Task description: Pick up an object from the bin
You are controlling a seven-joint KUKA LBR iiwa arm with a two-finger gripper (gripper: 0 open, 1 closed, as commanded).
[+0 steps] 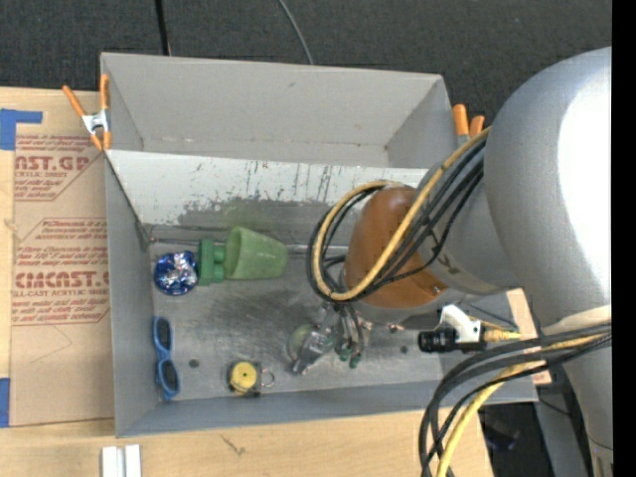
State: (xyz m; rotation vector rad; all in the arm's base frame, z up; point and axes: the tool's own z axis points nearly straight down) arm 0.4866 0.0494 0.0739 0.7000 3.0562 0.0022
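Note:
My gripper is low over the bin floor, in the front middle, under the arm's orange cover. A small greyish, partly see-through thing lies against its left side; whether it is held I cannot tell. A small round yellow thing lies to the left of it, close to the front wall. A green cup-shaped thing lies on its side further back and to the left.
A shiny blue ball rests by the left wall next to the green thing. Blue toy sunglasses lie along the left wall at the front. The arm and its cables cover the bin's right part.

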